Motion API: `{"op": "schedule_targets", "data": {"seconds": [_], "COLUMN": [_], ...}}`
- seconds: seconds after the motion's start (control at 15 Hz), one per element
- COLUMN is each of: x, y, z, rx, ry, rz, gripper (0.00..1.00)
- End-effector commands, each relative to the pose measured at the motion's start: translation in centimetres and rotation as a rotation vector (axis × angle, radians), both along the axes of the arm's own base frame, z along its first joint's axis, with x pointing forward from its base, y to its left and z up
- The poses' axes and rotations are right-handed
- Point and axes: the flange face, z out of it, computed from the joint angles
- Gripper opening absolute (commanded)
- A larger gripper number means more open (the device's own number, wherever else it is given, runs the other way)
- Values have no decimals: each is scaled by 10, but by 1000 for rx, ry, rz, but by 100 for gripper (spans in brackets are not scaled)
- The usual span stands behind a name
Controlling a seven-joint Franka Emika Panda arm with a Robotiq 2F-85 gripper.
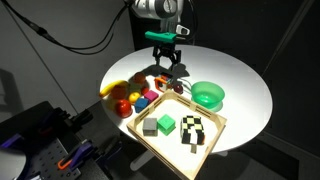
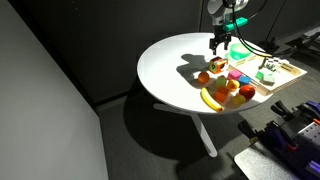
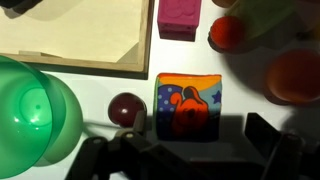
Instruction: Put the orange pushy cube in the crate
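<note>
Under the wrist, the gripper [image 3: 192, 152] hangs with jaws spread wide, apparently to straddle the orange pushy cube [image 3: 188, 106], which lies on the table [image 3: 110, 85] just outside the crate [image 3: 75, 45]. Beside it: one dark red ball [image 3: 127, 110], one green bowl [image 3: 35, 110]. Farther, inside the crate: one grey cube [image 1: 149, 126], one green cube [image 1: 166, 123], one chequered block [image 1: 193, 132].

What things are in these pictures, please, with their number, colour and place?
table: one, white, round, under everything
crate: one, light wood, near table edge
grey cube, green cube, checkered block: one each, inside crate
orange cube: one, orange and blue, on table beside crate
bowl: one, green, beside crate
pink block: one, beside crate
small ball: one, dark red, next to orange cube
orange balls: two, near pink block
banana: one, yellow, among toys
arm: one, grey, above table
fingers: two, dark, open, over orange cube
</note>
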Motion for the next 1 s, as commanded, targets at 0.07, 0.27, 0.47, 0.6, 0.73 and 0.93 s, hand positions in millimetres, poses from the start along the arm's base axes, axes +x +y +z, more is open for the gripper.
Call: {"op": "schedule_targets", "data": {"seconds": [0.07,0.27,0.47,0.6,0.73,0.93], "x": [6,3,2,4,7,9], "y": [-1,-4,-7,-7,-8,-7], "z": [-1,-8,-14,-14,-12,-11], "rx": [5,12,-1,-37,-58,-68], "ry": [22,39,29,-14,-59,-103], "rz": [9,12,8,2,5,14], "gripper": [100,100,100,100,100,100]}}
